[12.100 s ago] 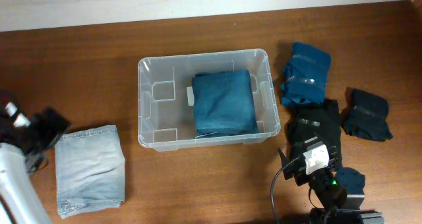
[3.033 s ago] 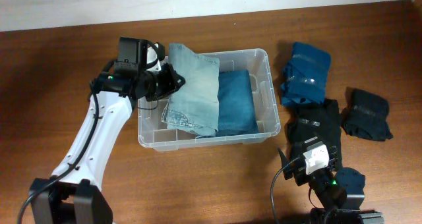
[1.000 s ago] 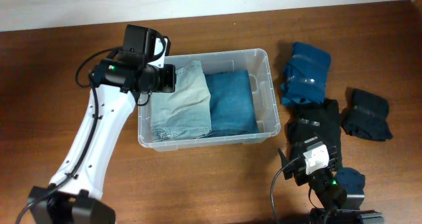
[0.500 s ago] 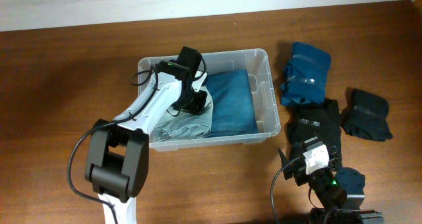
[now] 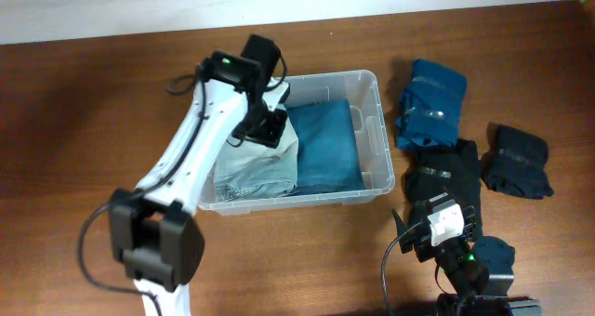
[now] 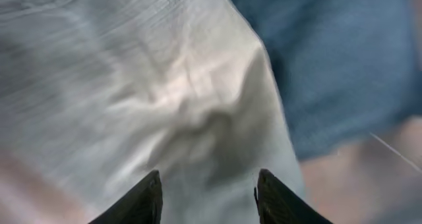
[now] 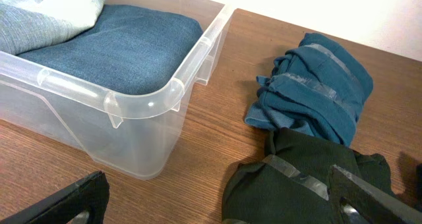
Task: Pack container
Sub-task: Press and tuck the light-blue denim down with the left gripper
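Observation:
The clear plastic container [image 5: 370, 78] stands mid-table. Folded dark blue jeans [image 5: 327, 145] fill its right half, and folded light blue jeans [image 5: 253, 170] lie in its left half. My left gripper [image 5: 266, 130] hovers inside the container, just above the light jeans. In the left wrist view, the left gripper [image 6: 208, 184] has its black fingers [image 6: 142, 201] apart, with rumpled light denim [image 6: 151, 85] under them and nothing pinched. My right gripper [image 7: 224, 207] hovers above the table right of the container [image 7: 142, 105], open wide over a dark green garment [image 7: 310, 181].
A teal folded garment [image 5: 432, 100] lies right of the container, also seen in the right wrist view [image 7: 320, 85]. The dark green garment [image 5: 446, 172] is below it, and a navy one [image 5: 519, 161] sits far right. The right arm's base [image 5: 456, 251] is at the front right.
The light jeans have settled into the container's left half. My left gripper has let go of them and lifted slightly, its arm swinging back toward the far rim. The right arm stays still.

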Robot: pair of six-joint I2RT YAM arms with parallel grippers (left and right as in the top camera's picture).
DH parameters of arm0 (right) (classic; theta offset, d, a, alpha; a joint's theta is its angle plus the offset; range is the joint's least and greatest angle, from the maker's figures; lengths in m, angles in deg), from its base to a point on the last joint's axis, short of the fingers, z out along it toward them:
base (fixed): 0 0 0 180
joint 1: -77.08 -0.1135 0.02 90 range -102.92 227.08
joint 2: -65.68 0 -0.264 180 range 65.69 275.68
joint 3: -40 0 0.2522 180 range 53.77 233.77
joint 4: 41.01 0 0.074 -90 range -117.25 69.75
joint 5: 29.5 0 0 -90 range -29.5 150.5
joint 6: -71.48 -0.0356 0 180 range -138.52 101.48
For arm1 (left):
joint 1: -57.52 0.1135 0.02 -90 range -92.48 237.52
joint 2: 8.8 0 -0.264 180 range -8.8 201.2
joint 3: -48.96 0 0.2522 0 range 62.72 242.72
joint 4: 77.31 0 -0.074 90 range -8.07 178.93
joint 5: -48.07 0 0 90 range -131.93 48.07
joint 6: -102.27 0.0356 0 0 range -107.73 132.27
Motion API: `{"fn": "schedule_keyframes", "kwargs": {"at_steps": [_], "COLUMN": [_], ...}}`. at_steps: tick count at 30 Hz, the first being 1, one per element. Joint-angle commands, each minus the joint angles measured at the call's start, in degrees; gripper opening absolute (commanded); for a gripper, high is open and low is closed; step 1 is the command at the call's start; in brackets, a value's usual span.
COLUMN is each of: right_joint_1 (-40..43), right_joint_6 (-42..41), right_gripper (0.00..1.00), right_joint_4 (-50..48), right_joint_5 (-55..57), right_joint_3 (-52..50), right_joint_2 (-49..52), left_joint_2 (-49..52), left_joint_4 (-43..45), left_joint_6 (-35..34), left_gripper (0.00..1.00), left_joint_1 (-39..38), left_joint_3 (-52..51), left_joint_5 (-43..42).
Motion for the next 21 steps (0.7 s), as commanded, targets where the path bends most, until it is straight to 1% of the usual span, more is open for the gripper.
{"fn": "schedule_keyframes", "kwargs": {"at_steps": [1,4,8,11,16,19,21], "right_joint_1": [-0.35,-0.35,-0.35,-0.35,-0.35,-0.35,-0.35], "right_joint_6": [-0.63,-0.63,-0.63,-0.63,-0.63,-0.63,-0.63], "right_gripper": [0.99,0.98,0.98,0.99,0.98,0.98,0.98], "right_joint_4": [0.04,0.04,0.04,0.04,0.04,0.04,0.04], "right_joint_5": [-0.68,-0.68,-0.68,-0.68,-0.68,-0.68,-0.68], "right_joint_3": [-0.35,-0.35,-0.35,-0.35,-0.35,-0.35,-0.35], "right_joint_2": [-0.07,-0.07,-0.07,-0.07,-0.07,-0.07,-0.07], "left_joint_2": [-3.23,-2.91,-2.91,-2.91,-2.91,-2.93,-3.15], "left_joint_4": [-4.02,-5.88,-3.13,1.92,15.41,17.11,15.32], "left_joint_6": [2.51,2.51,2.54,2.54,2.45,2.45,2.45], "left_gripper": [0.47,0.47,0.47,0.48,0.48,0.47,0.47], "left_joint_1": [0.02,-0.28,-1.81,-3.21,-2.82,-1.73,-1.09], "left_joint_3": [1.44,-0.48,-8.39,-16.48,-28.94,-29.55,-27.02], "left_joint_5": [0.55,-0.85,-2.01,-1.7,-1.14,-0.87,-0.81]}}
